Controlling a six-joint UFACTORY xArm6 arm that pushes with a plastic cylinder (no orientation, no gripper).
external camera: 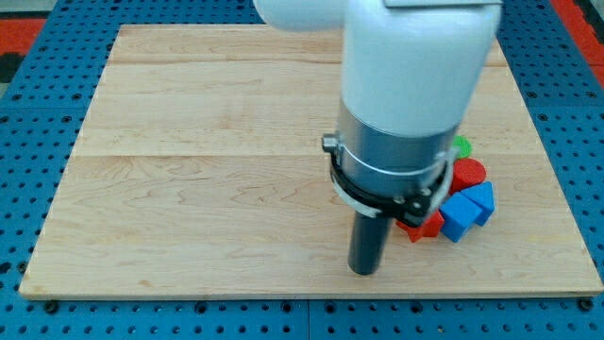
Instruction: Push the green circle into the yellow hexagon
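A sliver of a green block (461, 146) shows at the view's right, just past the arm's body; its shape cannot be made out. No yellow hexagon shows; the arm hides much of the board's right half. My tip (364, 271) rests on the board near the view's bottom, left of the cluster of blocks and well below the green block.
A red round block (468, 174) lies just below the green one. A blue block (467, 212) lies below that, and a red block (422, 227) lies to its left, partly under the arm. The wooden board (189, 170) lies on a blue pegboard.
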